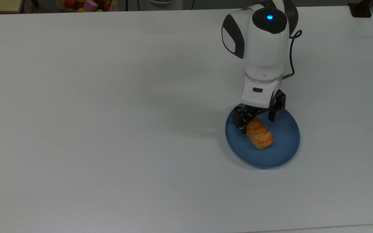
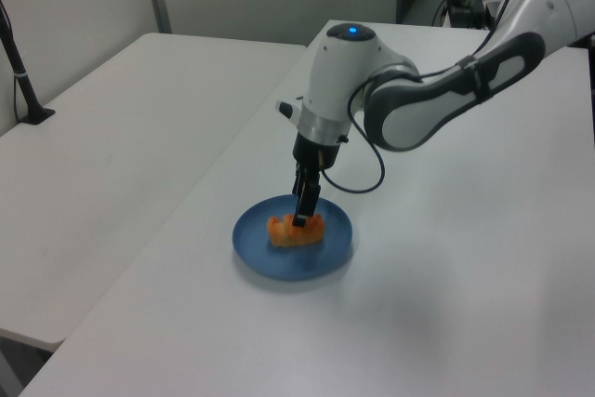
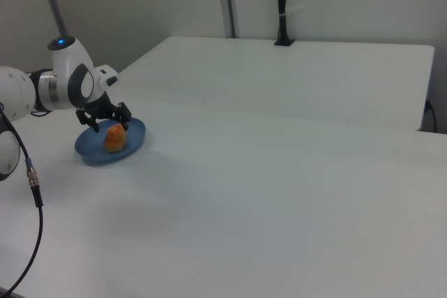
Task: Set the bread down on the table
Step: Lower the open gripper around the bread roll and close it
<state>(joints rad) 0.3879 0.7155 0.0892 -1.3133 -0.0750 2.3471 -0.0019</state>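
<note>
The bread (image 1: pixel 260 136), a small orange-golden twisted bun, lies on a round blue plate (image 1: pixel 285 144) on the white table (image 1: pixel 108 129). My gripper (image 1: pixel 257 120) is open and low over the plate, with one black finger on each side of the bun's upper end in the top view. In the left view the gripper (image 2: pixel 303 217) comes down onto the bread (image 2: pixel 290 231) in the middle of the plate (image 2: pixel 279 263). In the right view the gripper (image 3: pixel 109 123) stands just above the bread (image 3: pixel 113 139), fingers apart, over the plate (image 3: pixel 137 136).
A basket of coloured objects (image 1: pixel 87 4) sits beyond the table's far edge at the top view's upper left. A black post base (image 1: pixel 361 9) stands at the top view's upper right corner. A second white table (image 2: pixel 121 127) adjoins on the left view's left.
</note>
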